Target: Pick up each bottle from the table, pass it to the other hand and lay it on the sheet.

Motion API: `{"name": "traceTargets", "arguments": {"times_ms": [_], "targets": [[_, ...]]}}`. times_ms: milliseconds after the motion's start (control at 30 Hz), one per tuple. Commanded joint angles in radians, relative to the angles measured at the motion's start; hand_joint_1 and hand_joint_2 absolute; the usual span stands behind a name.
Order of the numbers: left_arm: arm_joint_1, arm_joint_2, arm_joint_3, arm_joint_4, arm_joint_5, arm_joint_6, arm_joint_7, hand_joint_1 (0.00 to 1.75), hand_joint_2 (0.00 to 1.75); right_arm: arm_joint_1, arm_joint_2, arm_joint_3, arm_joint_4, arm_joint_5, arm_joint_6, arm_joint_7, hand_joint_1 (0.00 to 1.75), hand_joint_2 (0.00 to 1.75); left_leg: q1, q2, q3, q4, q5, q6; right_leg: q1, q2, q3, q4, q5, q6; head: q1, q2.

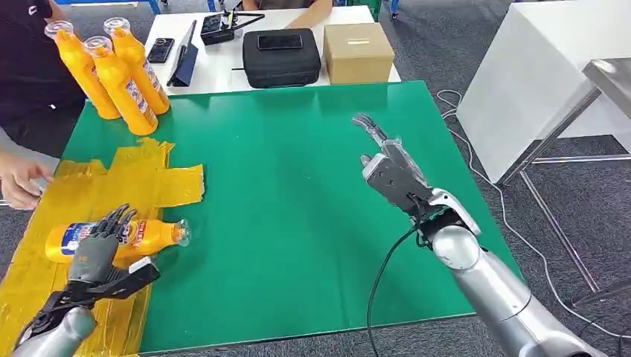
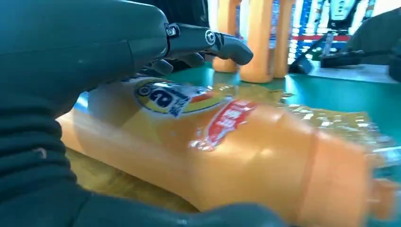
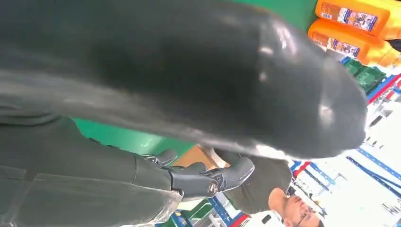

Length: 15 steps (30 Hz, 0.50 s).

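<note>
An orange bottle [image 1: 152, 233] lies on its side on the yellow sheet [image 1: 97, 186], cap toward the table's middle. My left hand [image 1: 100, 253] reaches over its labelled end, fingers spread above it and thumb [image 1: 138, 274] held off its near side. In the left wrist view the bottle [image 2: 227, 151] lies under my fingers [image 2: 208, 40], with a gap between them. My right hand [image 1: 388, 162] hovers over the green mat [image 1: 298, 193] at centre right, fingers straight and holding nothing. Three more orange bottles [image 1: 119, 89] stand upright at the mat's back left corner.
A person stands at the left, one hand [image 1: 21, 182] resting by the sheet's edge. Behind the mat a white table carries a black case [image 1: 281, 56], a cardboard box [image 1: 359, 52] and a phone [image 1: 160, 50]. A white bench stands to the right.
</note>
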Motion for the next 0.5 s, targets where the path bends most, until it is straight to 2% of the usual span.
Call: {"name": "traceTargets", "arguments": {"times_ms": [33, 233, 267, 367, 400, 433, 500], "targets": [[0.043, -0.022, 0.022, -0.128, 0.061, -0.044, -0.021, 0.0, 0.0, -0.045, -0.003, 0.024, 0.046, -0.013, -0.001, -0.004, 0.0, 0.0, 0.0, 0.001, 0.002, 0.0, -0.001, -0.001, 0.0, 0.0, 0.002, 0.0, -0.001, 0.0, 0.0, 0.0], [0.052, -0.022, 0.026, -0.156, 0.089, -0.058, -0.026, 0.0, 0.0, -0.043, -0.004, 0.021, 0.048, -0.016, -0.003, -0.005, 0.0, 0.0, 0.001, 0.001, 0.004, 0.0, -0.002, -0.002, 0.001, 0.0, 0.004, -0.001, -0.002, 0.0, 0.0, 0.0], [0.066, -0.037, 0.056, -0.2, 0.188, -0.103, -0.069, 0.0, 0.0, -0.04, 0.0, 0.013, 0.049, -0.025, -0.013, -0.007, 0.0, 0.0, 0.001, 0.001, 0.003, 0.0, -0.002, -0.002, 0.001, 0.0, 0.003, -0.001, -0.001, 0.0, 0.0, 0.0], [0.132, -0.034, 0.077, -0.48, 0.409, -0.193, -0.041, 0.0, 0.0, -0.037, 0.001, 0.003, 0.091, -0.058, -0.034, -0.059, 0.0, 0.0, 0.001, 0.0, 0.001, 0.0, -0.001, -0.001, 0.001, -0.001, 0.002, -0.001, -0.001, 0.0, 0.0, 0.0], [0.142, -0.052, 0.113, -0.593, 0.561, -0.234, -0.054, 0.0, 0.0, -0.044, 0.017, -0.007, 0.114, -0.077, -0.046, -0.073, 0.0, 0.0, 0.001, 0.0, 0.002, 0.001, -0.002, -0.002, 0.001, -0.001, 0.002, 0.0, -0.002, 0.0, 0.0, 0.0], [0.132, -0.051, 0.112, -0.691, 0.667, -0.263, 0.025, 0.0, 0.0, -0.055, 0.032, -0.011, 0.14, -0.096, -0.053, -0.101, 0.0, 0.0, 0.002, -0.001, 0.0, 0.002, -0.001, -0.001, 0.002, -0.002, 0.001, 0.0, -0.001, 0.0, 0.0, 0.0], [0.077, -0.045, 0.101, -0.757, 0.738, -0.247, 0.045, 0.0, 0.0, -0.076, 0.051, -0.016, 0.181, -0.134, -0.045, -0.159, 0.0, 0.0, 0.003, -0.002, -0.002, 0.003, -0.001, -0.001, 0.002, -0.003, -0.001, 0.001, -0.001, 0.0, 0.0, 0.0]]}}
